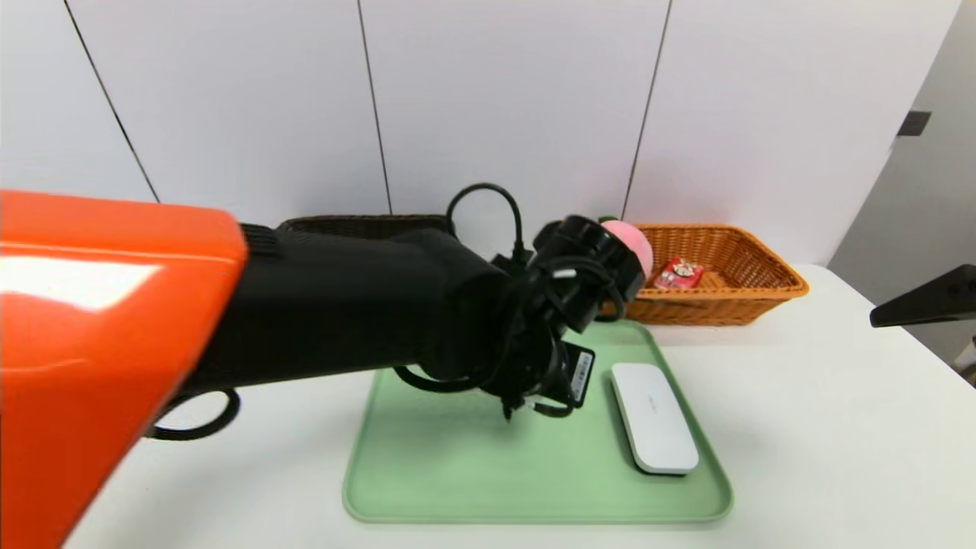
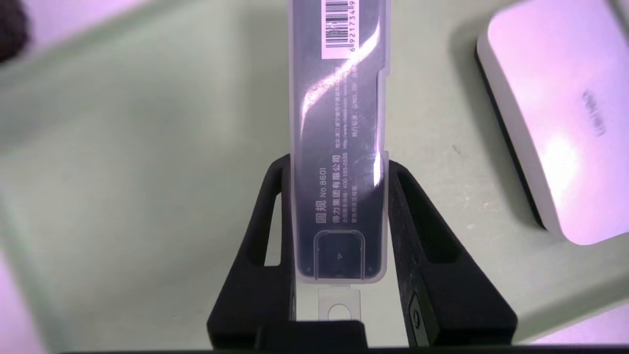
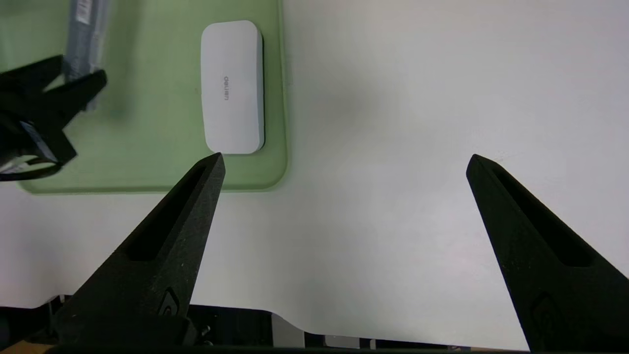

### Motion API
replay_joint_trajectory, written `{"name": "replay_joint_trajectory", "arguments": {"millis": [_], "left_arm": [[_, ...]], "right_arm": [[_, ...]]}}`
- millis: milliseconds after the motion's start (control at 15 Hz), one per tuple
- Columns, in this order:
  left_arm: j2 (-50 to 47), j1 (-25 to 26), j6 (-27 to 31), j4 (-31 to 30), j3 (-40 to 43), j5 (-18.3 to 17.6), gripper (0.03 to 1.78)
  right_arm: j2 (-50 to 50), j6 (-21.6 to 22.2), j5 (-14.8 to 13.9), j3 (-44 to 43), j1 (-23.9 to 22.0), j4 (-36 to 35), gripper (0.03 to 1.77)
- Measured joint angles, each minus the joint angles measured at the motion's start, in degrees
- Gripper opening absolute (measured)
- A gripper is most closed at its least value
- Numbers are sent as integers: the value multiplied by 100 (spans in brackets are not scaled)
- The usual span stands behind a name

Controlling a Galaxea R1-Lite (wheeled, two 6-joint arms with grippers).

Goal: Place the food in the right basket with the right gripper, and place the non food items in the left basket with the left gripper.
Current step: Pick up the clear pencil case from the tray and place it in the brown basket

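Two grippers: left one's [image 2: 339, 162] over the green tray [image 1: 534, 509], right one's [image 3: 346, 157] off to the tray's right, above the white worktop [image 1: 808, 427]
Left jaws: partway open, snug on both long sides of the grey transparent case [image 2: 339, 196]; can't tell if it's off the tray
Right jaws: super wide, holding nothing
White oblong case [image 1: 654, 418]: lying on the tray, long side near the right rim, with a stretch of tray between it and the grey case
Orange wicker basket [image 1: 717, 306]: behind the tray, red carton [image 1: 679, 273] inside, pink peach [image 1: 634, 242] at its left end, partly behind the left arm
Dark wicker basket [image 1: 358, 226]: mostly hidden by that arm, back rim peeking out
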Motion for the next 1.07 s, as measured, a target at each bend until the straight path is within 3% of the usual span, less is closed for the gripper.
{"name": "replay_joint_trajectory", "arguments": {"millis": [267,467,733,867,1067], "left_arm": [[-836,1001,1034,-5,-11,-245,57],[-1280,1858,2097,-6,-11,-1130,57],[-1440,3018,4158,-57,-44,-2213,57],[-1351,3410,5172,-30,-199,-2532,57],[-1147,3694,6465,-24,-505,-2643,57]], "right_arm": [[-2,-1,52,-11,2,2,170],[15,-1,57,-11,2,5,170],[23,-22,59,-20,2,-1,170],[28,-15,50,-12,2,-144,170],[30,-12,41,7,2,-158,170]]}}
